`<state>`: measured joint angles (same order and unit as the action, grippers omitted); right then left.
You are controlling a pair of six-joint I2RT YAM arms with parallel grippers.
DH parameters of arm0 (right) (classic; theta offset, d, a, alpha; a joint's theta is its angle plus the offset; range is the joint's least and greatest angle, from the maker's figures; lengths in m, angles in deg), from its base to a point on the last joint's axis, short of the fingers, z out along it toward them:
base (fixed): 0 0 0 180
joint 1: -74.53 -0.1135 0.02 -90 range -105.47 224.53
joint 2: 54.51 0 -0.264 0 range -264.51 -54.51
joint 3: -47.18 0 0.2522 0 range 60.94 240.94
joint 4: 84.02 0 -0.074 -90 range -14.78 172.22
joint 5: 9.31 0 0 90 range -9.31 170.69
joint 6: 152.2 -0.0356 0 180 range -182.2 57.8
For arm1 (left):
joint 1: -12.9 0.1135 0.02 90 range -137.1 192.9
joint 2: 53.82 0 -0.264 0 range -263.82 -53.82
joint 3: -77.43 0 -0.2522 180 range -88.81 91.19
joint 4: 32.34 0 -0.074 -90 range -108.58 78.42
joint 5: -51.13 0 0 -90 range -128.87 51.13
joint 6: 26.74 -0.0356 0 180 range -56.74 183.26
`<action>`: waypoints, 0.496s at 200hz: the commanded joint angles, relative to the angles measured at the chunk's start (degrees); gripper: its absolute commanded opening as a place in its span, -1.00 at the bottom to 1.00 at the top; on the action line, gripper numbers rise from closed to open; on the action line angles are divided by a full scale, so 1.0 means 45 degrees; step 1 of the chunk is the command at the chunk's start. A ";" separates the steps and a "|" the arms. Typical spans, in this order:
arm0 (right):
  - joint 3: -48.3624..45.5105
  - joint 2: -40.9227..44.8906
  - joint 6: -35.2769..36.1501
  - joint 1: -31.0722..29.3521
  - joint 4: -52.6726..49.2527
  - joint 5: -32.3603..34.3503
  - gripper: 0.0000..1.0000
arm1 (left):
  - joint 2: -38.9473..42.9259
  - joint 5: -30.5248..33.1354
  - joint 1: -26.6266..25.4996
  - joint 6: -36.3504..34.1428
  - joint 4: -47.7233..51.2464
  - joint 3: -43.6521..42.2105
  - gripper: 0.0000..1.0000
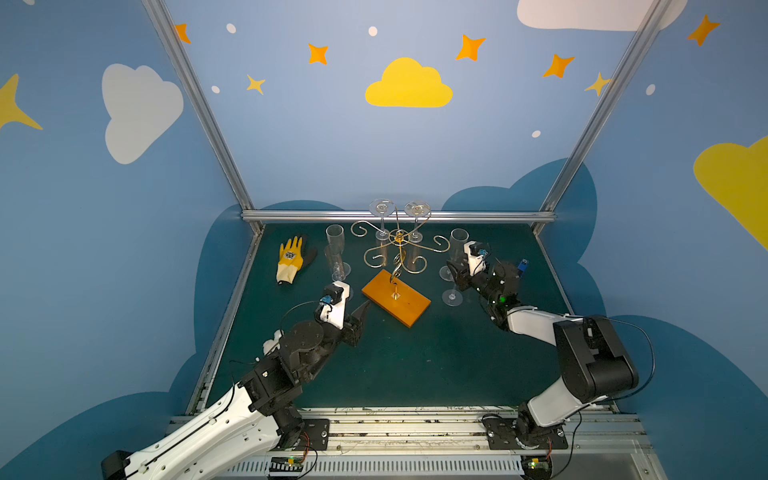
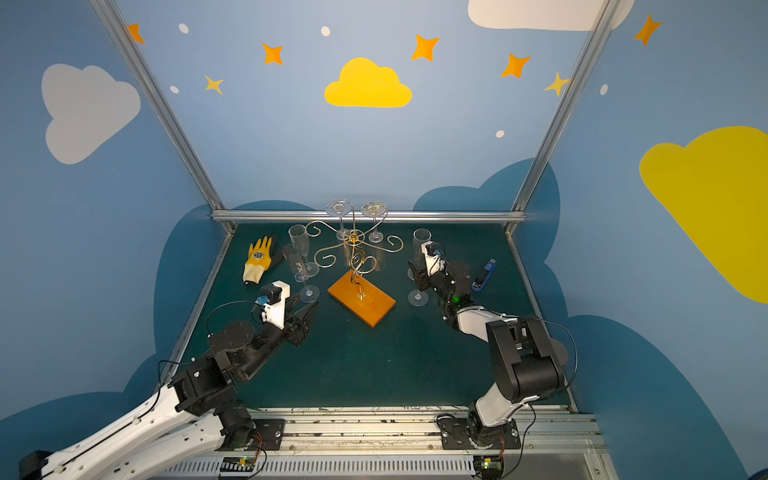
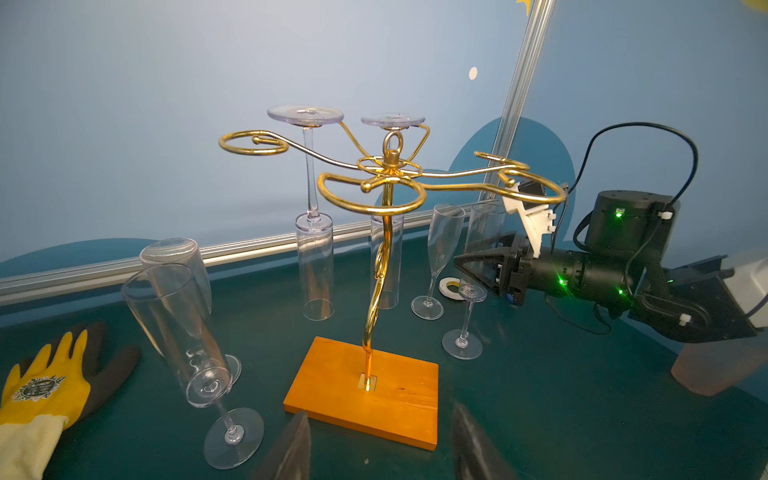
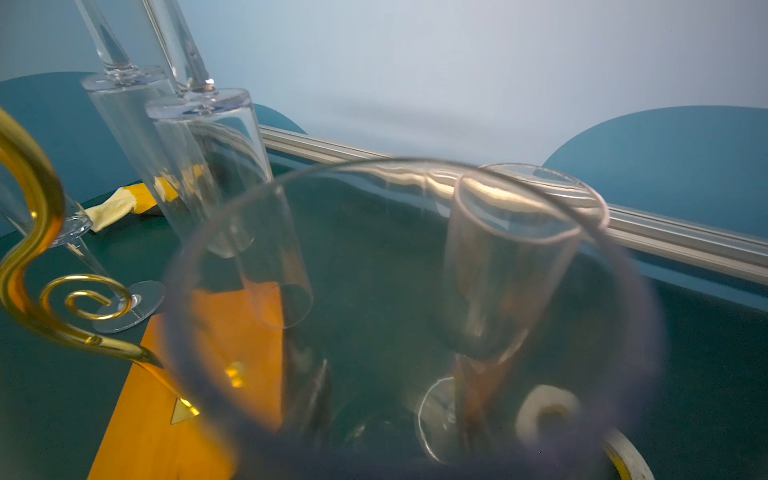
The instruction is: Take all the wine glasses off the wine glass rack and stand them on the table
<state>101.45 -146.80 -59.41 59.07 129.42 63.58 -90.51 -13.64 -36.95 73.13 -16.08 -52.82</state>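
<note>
The wine glass (image 3: 472, 292), a clear slim flute, stands upright on the counter (image 1: 415, 365), rim up, long axis vertical, right of the wine glass rack (image 3: 390, 164). The right hand (image 3: 469, 270) straddles its lower bowl; whether it pinches, I cannot tell. Two more flutes (image 3: 314, 257) hang foot-up on the rack. The left hand (image 2: 306, 302) is spread.
</note>
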 commanded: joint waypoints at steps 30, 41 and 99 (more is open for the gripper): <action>0.0351 -0.0656 -0.0062 0.0194 0.0736 -0.0324 -0.38 | -0.0016 -0.0524 0.0138 0.0397 -0.0400 0.0228 0.09; 0.0332 -0.0725 0.0044 0.0195 0.0846 -0.0462 -0.33 | -0.0001 -0.0586 0.0129 0.0397 -0.0380 0.0225 0.09; 0.0258 -0.0917 0.0127 0.0219 0.0981 -0.0728 -0.09 | 0.0411 -0.0686 0.0166 0.0564 -0.0083 0.0166 0.16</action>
<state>102.00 -149.58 -59.15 59.84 133.24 61.29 -89.91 -16.20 -36.49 74.90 -16.08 -52.82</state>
